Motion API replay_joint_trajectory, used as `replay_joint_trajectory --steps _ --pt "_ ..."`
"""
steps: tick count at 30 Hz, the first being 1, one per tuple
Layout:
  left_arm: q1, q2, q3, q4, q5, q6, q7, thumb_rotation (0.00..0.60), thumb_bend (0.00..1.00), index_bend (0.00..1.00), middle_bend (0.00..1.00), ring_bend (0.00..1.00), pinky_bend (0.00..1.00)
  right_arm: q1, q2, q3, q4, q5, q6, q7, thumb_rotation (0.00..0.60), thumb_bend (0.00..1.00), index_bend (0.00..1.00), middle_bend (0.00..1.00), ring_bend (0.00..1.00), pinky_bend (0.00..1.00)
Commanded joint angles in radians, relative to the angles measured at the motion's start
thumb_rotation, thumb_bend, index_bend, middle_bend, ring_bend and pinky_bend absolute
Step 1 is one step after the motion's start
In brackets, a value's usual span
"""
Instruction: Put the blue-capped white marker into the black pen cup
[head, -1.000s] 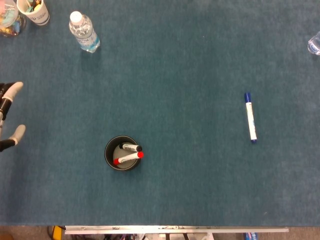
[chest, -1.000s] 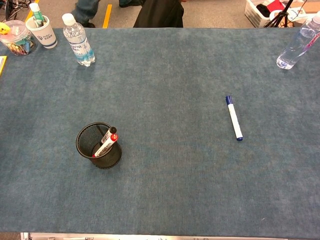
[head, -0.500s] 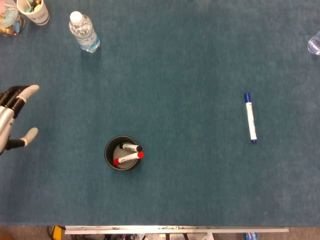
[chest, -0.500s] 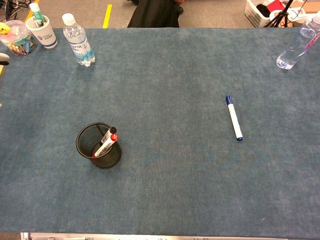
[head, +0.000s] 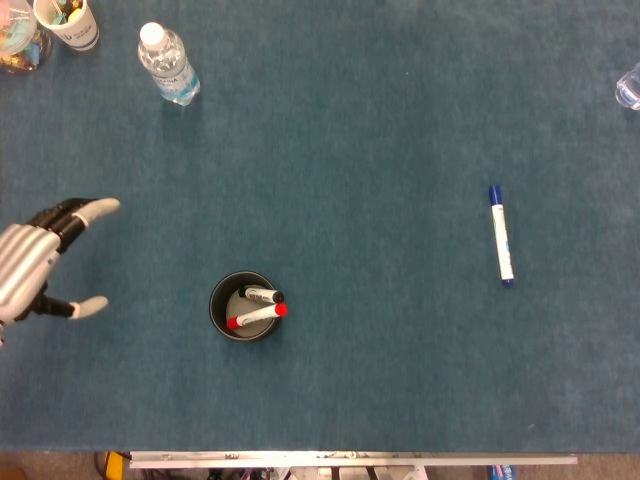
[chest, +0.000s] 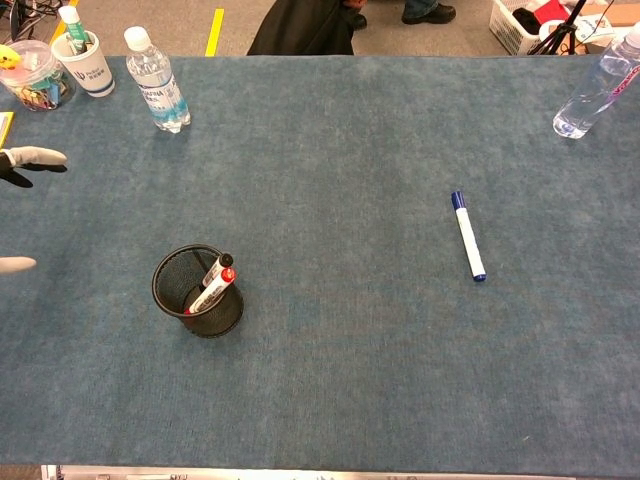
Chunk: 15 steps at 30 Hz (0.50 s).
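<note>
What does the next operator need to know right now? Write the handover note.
Left robot hand: open, holding nothing, over the table's left edge, apart from the black pen cup.
Right robot hand: not in view.
Blue-capped white marker: lying flat on the table's right side, far from the cup.
Cup: upright, already holding a red-capped marker and a black-capped marker.
Done: nothing.
Left: grasp the marker, carry it to the cup, drop it in.

Left hand only: silver-grey ribbed metallic back, black segments along the fingers, pale off-white rounded fingertips. Chest view catches just two pale tips with a bit of black behind one, at the left frame edge.
</note>
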Motion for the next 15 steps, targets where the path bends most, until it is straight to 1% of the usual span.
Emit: replay_joint_trajectory --steps 1,6,15 --pt "-0.023 -0.003 0.037 -0.002 0.044 -0.005 -0.080 0.600 0.11 0.09 0.14 0.12 0.20 -0.001 0.000 -0.002 -0.003 -0.002 0.002 -0.005 0.600 0.18 0.31 0.33 0.28 0.39" --pt "-0.041 -0.026 0.053 -0.008 0.075 -0.001 -0.099 0.600 0.10 0.06 0.13 0.11 0.20 0.001 -0.001 -0.002 -0.005 -0.001 -0.001 -0.003 0.600 0.18 0.31 0.33 0.28 0.39" --pt "-0.096 -0.085 0.079 -0.003 0.111 -0.042 -0.135 0.600 0.10 0.06 0.12 0.10 0.19 0.000 0.000 -0.005 0.002 0.002 0.000 0.000 0.600 0.18 0.31 0.33 0.28 0.39"
